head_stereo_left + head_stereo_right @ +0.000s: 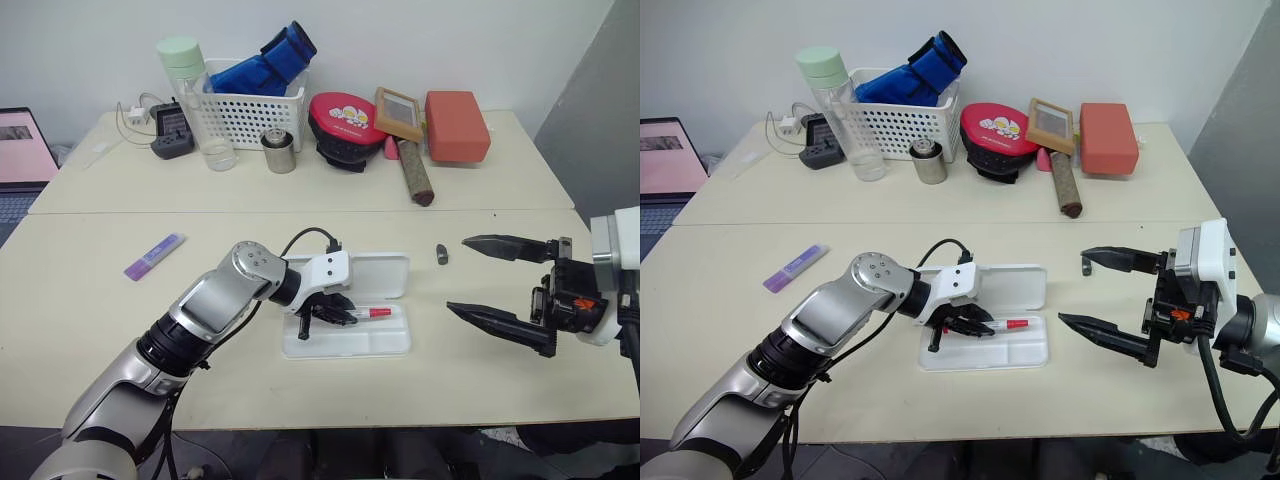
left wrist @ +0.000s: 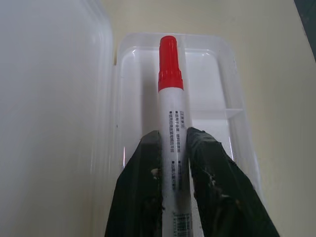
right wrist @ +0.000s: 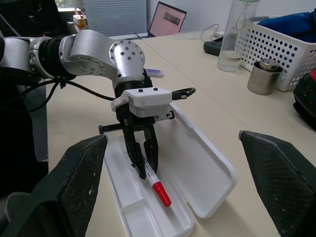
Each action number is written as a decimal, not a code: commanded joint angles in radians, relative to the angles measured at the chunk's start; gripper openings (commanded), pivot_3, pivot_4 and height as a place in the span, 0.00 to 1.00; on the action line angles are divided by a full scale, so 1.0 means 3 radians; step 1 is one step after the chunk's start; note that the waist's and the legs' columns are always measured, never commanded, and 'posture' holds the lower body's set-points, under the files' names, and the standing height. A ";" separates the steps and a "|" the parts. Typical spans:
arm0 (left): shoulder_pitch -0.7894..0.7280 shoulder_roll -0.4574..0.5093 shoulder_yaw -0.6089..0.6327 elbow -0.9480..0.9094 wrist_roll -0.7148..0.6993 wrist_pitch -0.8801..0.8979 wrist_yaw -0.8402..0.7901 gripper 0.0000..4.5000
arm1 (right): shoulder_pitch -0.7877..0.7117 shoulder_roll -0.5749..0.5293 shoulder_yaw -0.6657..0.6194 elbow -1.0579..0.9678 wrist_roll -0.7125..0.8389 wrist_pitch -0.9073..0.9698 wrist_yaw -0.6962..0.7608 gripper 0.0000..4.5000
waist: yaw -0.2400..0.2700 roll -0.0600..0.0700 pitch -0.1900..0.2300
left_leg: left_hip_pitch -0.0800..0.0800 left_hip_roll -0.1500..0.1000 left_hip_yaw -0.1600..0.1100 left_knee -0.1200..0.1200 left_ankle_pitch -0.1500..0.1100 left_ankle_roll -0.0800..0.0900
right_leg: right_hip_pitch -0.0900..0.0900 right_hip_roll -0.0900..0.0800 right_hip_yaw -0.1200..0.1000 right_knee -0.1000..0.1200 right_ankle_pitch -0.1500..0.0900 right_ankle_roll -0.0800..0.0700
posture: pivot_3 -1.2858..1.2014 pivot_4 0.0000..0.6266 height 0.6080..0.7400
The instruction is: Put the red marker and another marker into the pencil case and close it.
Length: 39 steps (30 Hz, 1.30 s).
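Observation:
The pencil case point(image 1: 392, 346) lies open at the middle of the near table, its lid point(image 1: 383, 272) flat behind the divided tray. The red marker point(image 2: 171, 98) lies along the tray's long compartment, red cap pointing to the right. My left gripper point(image 1: 335, 315) reaches down into the tray, its black fingers point(image 2: 143, 187) pressed on both sides of the white barrel. Far to the left, the purple marker point(image 1: 154, 255) rests on the table. My right gripper point(image 1: 458, 274) hovers wide open to the right of the case, holding nothing.
A small dark nub point(image 1: 441, 253) lies right of the lid. On the far table stand a white basket point(image 1: 248, 112) with blue cloth, a bottle point(image 1: 195, 95), a metal cup point(image 1: 279, 150), a red case point(image 1: 345, 125) and an orange box point(image 1: 457, 125). A laptop point(image 1: 20, 150) sits far left.

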State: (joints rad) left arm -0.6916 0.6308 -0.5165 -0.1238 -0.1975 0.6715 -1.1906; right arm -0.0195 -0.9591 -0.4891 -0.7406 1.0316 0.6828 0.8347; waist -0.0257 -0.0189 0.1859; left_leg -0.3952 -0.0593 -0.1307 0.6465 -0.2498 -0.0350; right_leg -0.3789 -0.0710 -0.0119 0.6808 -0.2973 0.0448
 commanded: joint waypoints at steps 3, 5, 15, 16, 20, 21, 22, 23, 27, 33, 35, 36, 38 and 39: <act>-0.0047 -0.0014 0.0075 -0.0158 -0.0013 0.0024 -0.0003 0.51 | -0.0025 -0.0023 -0.0086 -0.0058 0.0053 -0.0060 -0.0011 1.00 | 0.0000 0.0000 0.0000 | 0.0000 0.0000 0.0000 0.0000 0.0000 0.0000 | 0.0000 0.0000 0.0000 0.0000 0.0000 0.0000 | 0.52 0.24 1.00; -0.0054 -0.0015 0.0082 -0.0165 -0.0018 0.0035 -0.0002 0.61 | -0.0023 -0.0026 -0.0088 -0.0057 0.0053 -0.0059 -0.0010 1.00 | 0.0000 0.0000 0.0000 | 0.0000 0.0000 0.0000 0.0000 0.0000 0.0000 | 0.0000 0.0000 0.0000 0.0000 0.0000 0.0000 | 0.52 0.24 1.00; -0.0023 -0.0058 0.0296 -0.0494 -0.0375 0.0353 -0.0015 1.00 | -0.0010 -0.0049 -0.0091 -0.0044 0.0075 -0.0048 0.0008 1.00 | 0.0000 0.0000 0.0000 | 0.0000 0.0000 0.0000 0.0000 0.0000 0.0000 | 0.0000 0.0000 0.0000 0.0000 0.0000 0.0000 | 0.52 0.24 1.00; -0.0026 -0.0066 0.0323 -0.0528 -0.0422 0.0388 -0.0007 1.00 | -0.0009 -0.0051 -0.0094 -0.0039 0.0076 -0.0049 0.0017 1.00 | -0.0001 0.0000 0.0000 | 0.0000 0.0000 0.0000 0.0000 0.0000 0.0000 | 0.0000 0.0000 0.0000 0.0000 0.0000 0.0000 | 0.52 0.24 1.00; -0.0003 -0.0081 0.0547 -0.0754 -0.0733 0.0649 0.0024 1.00 | -0.0050 -0.0080 -0.0056 -0.0005 0.0086 -0.0037 0.0055 1.00 | -0.0002 0.0000 0.0000 | 0.0001 0.0000 0.0000 0.0000 0.0000 0.0000 | 0.0001 0.0000 0.0000 0.0000 0.0000 0.0000 | 0.52 0.24 1.00; 0.0008 -0.0067 0.0579 -0.0801 -0.0772 0.0690 0.0038 1.00 | -0.0058 -0.0087 -0.0050 0.0008 0.0081 -0.0037 0.0070 1.00 | -0.0004 0.0000 0.0000 | 0.0002 0.0000 0.0000 0.0001 0.0000 0.0000 | 0.0002 0.0000 -0.0001 0.0000 0.0000 0.0000 | 0.52 0.24 1.00; 0.0034 -0.0033 0.0609 -0.0850 -0.0791 0.0718 0.0061 1.00 | -0.0075 -0.0094 -0.0040 0.0027 0.0077 -0.0038 0.0084 1.00 | -0.0004 0.0000 0.0000 | 0.0002 0.0000 0.0001 0.0000 0.0000 0.0000 | 0.0002 0.0000 0.0000 0.0000 0.0000 0.0000 | 0.52 0.24 1.00; 0.0072 -0.0006 0.0682 -0.0902 -0.0861 0.0784 0.0084 1.00 | -0.0097 -0.0100 -0.0027 0.0046 0.0075 -0.0039 0.0090 1.00 | -0.0005 0.0000 0.0000 | 0.0002 0.0001 0.0001 0.0000 0.0000 0.0000 | 0.0002 0.0000 0.0000 0.0000 0.0000 0.0000 | 0.52 0.24 1.00; 0.0130 -0.0036 0.1150 -0.1057 -0.1239 0.1069 0.0278 1.00 | -0.0167 -0.0103 0.0024 0.0108 0.0061 -0.0051 0.0127 1.00 | -0.0011 0.0000 0.0000 | 0.0006 0.0002 0.0002 0.0000 0.0000 0.0000 | 0.0003 0.0000 0.0001 0.0001 0.0000 0.0000 | 0.52 0.24 1.00; 0.0048 0.0229 0.2051 -0.0632 -0.1159 0.0963 0.0832 1.00 | -0.0333 -0.0139 0.0120 0.0229 0.0132 0.0000 0.0217 1.00 | -0.0012 -0.0001 0.0001 | 0.0008 0.0002 -0.0001 0.0000 0.0000 0.0000 | 0.0007 0.0000 -0.0001 0.0000 0.0000 0.0000 | 0.52 0.24 1.00; 0.0096 0.0369 0.2088 -0.0450 -0.1001 0.0837 0.0944 1.00 | -0.0367 -0.0138 0.0144 0.0264 0.0124 -0.0001 0.0250 1.00 | -0.0013 -0.0001 0.0000 | 0.0013 0.0003 0.0001 -0.0001 0.0000 0.0000 | 0.0009 0.0001 -0.0001 0.0000 0.0000 0.0000 | 0.52 0.24 1.00; 0.0184 0.0513 0.2091 -0.0254 -0.0827 0.0665 0.0989 1.00 | -0.0414 -0.0118 0.0187 0.0288 0.0084 -0.0034 0.0254 1.00 | -0.0013 -0.0001 0.0000 | 0.0016 0.0003 0.0002 -0.0002 0.0000 0.0000 | 0.0010 0.0002 -0.0001 0.0000 0.0000 0.0000 | 0.52 0.24 1.00; 0.0321 0.0731 0.2236 0.0261 -0.0574 0.0286 0.1081 1.00 | -0.0519 -0.0092 0.0286 0.0328 0.0042 -0.0077 0.0274 1.00 | -0.0021 0.0001 0.0000 | 0.0019 0.0003 0.0006 -0.0003 0.0000 0.0000 | 0.0010 0.0002 0.0001 0.0000 0.0000 0.0000 | 0.52 0.24 1.00; 0.0424 0.0872 0.2243 0.0543 -0.0434 0.0015 0.1055 1.00 | -0.0573 -0.0087 0.0343 0.0347 0.0032 -0.0080 0.0292 1.00 | -0.0022 0.0001 -0.0001 | 0.0024 0.0002 0.0010 -0.0006 0.0000 0.0000 | 0.0011 0.0001 0.0004 0.0000 0.0000 0.0000 | 0.52 0.24 1.00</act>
State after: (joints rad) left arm -0.5949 0.8355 0.1100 -0.0816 -0.4095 0.8094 -0.8830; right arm -0.1612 -0.9843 -0.3988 -0.6377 1.0420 0.6818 0.9101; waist -0.0325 -0.0186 0.1857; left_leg -0.3871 -0.0582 -0.1274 0.6445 -0.2498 -0.0348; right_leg -0.3755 -0.0706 -0.0104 0.6809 -0.2974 0.0447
